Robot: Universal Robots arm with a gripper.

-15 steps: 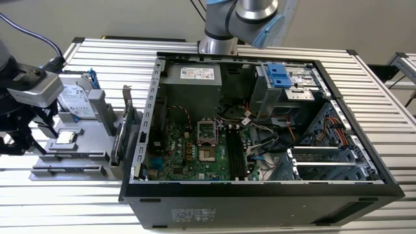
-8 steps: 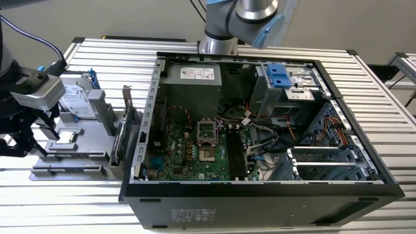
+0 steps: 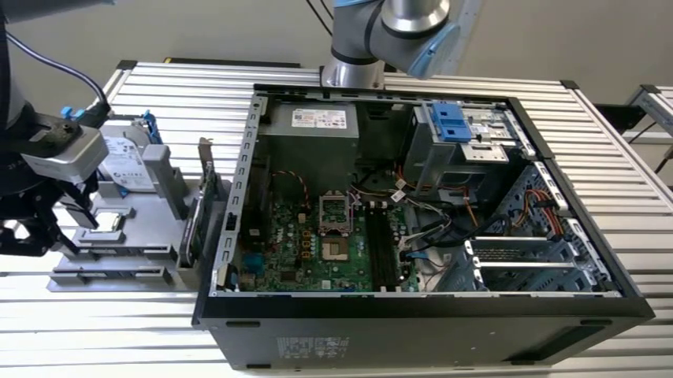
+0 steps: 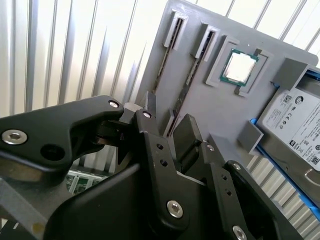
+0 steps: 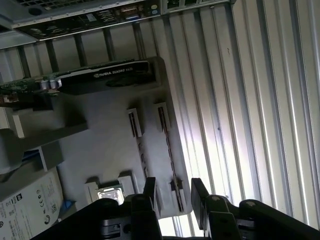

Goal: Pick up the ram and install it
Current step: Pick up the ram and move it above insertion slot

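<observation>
Over the holder (image 5: 110, 150), parted jaws hover above the ram (image 5: 168, 150).

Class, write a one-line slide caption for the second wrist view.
Open end effector poised over a slot of the grey parts holder, with a processor and a hard drive farther along.

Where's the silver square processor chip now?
At the exterior view's left, the silver square processor chip sits in the grey plastic tray beside the open black computer case, next to the silver boxy hard drive.
</observation>
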